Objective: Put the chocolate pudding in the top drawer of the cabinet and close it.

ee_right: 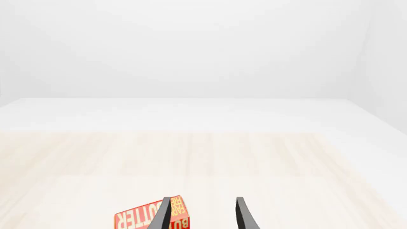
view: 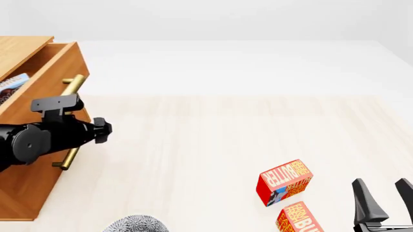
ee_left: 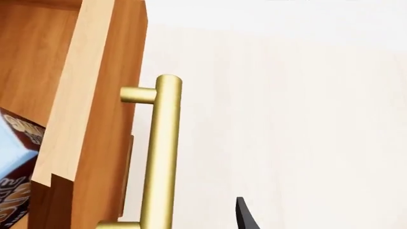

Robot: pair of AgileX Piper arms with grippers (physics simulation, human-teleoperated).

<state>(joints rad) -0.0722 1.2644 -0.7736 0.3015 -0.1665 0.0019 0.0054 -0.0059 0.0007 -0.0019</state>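
Observation:
The cabinet [view: 29, 191] stands at the table's left edge with its top drawer [view: 57, 72] pulled out. The chocolate pudding [view: 13, 82] lies inside that drawer, and its blue and brown box [ee_left: 14, 157] shows behind the drawer front [ee_left: 89, 119]. My left gripper [view: 103, 129] is at the drawer's brass bar handle [ee_left: 160, 152], with the arm crossing in front of it. One dark fingertip [ee_left: 243, 215] shows on the table side of the bar. The other is hidden, and the spacing looks open. My right gripper [view: 382, 200] stands open and empty at the near right.
Two red-orange butter boxes [view: 284, 181] [view: 302, 220] lie on the table just left of my right gripper. One butter box [ee_right: 143, 218] shows beside that gripper's finger. A grey rounded object [view: 135, 224] pokes in at the front edge.

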